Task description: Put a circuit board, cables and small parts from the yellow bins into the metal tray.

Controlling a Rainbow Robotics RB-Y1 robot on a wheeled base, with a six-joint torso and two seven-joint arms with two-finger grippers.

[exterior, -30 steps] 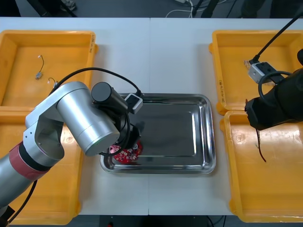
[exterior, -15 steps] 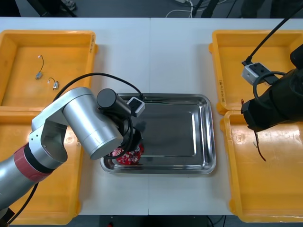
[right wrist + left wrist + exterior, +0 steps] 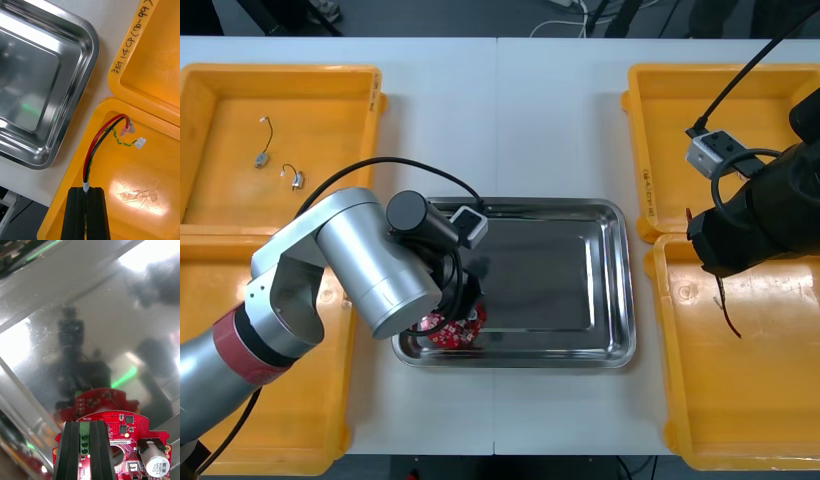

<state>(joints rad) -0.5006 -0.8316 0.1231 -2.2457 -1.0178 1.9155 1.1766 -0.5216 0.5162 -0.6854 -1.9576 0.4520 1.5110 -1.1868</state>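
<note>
The left pincer [image 3: 85,424] has its fingers squeezed tight on the green block of the round red circuit board [image 3: 129,433]. The board is at the near left corner of the metal tray [image 3: 627,300], in the middle of the bench [image 3: 500,120]. The right pincer [image 3: 87,190] pinches a red and black cable [image 3: 98,137], which is over the near right yellow bin [image 3: 750,400], just right of the tray.

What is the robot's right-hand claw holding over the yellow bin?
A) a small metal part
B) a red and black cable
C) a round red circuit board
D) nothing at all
B: the right gripper is shut on a red and black cable, which curves up from its fingers over the yellow bin.
</note>
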